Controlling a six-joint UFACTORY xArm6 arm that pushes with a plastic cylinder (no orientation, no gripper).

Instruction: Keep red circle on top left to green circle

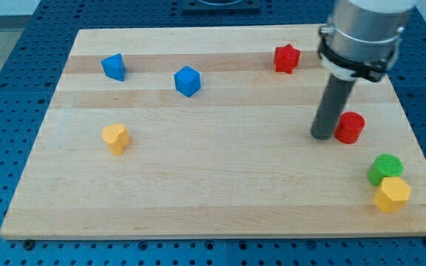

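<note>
Red circle sat touching the tip on its right, holding nothing, with the green circle lower right. A gentle nudge seemed enough; overshooting risked knocking it.

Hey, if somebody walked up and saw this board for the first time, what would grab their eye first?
Probably the big arm at the view's upper right, with my tip set down just left of the red circle, close enough that contact is hard to judge. Next, the green circle huddled against a yellow block at the lower right corner.
</note>
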